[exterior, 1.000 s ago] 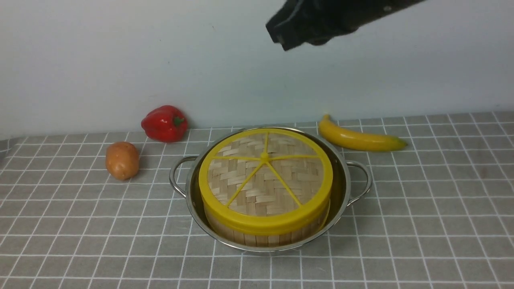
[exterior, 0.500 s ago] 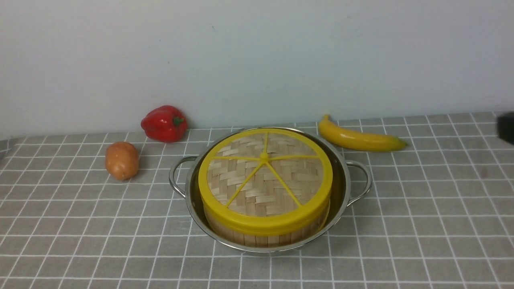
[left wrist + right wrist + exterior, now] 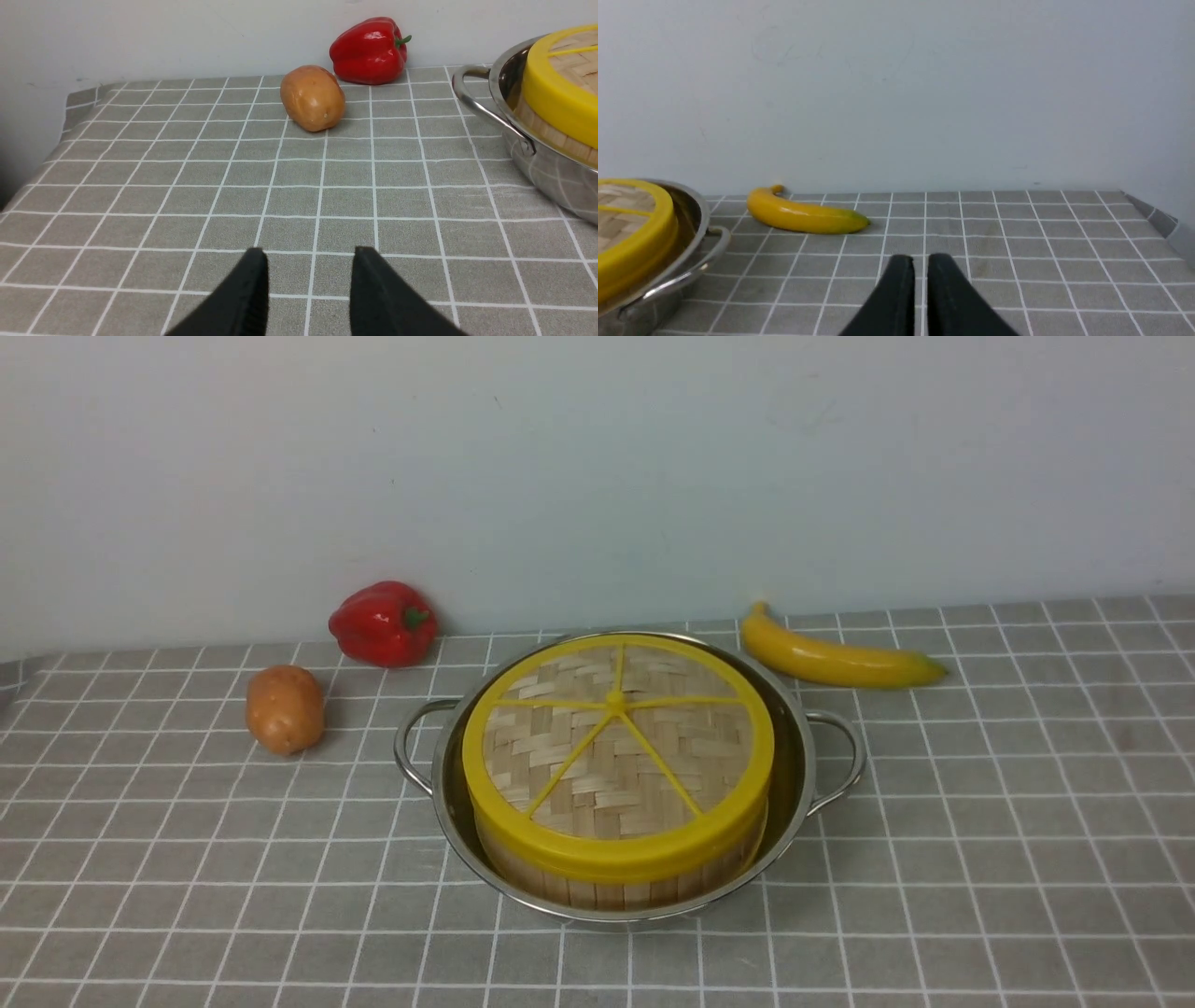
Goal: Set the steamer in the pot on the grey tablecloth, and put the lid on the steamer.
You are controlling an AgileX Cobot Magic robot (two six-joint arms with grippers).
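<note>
Steamer (image 3: 618,880) sits in the pot (image 3: 794,775) on the grey tablecloth (image 3: 1008,859), the lid (image 3: 616,756) capping it, so the job looks done. My left gripper (image 3: 308,284) hangs parted and empty near the potato (image 3: 313,97); my right gripper (image 3: 920,280), slightly ajar, holds nothing near the banana (image 3: 805,217).

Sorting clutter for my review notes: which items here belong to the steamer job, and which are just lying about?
Job: steamer, pot, lid, tablecloth.
Lying about: pepper, potato, banana.
</note>
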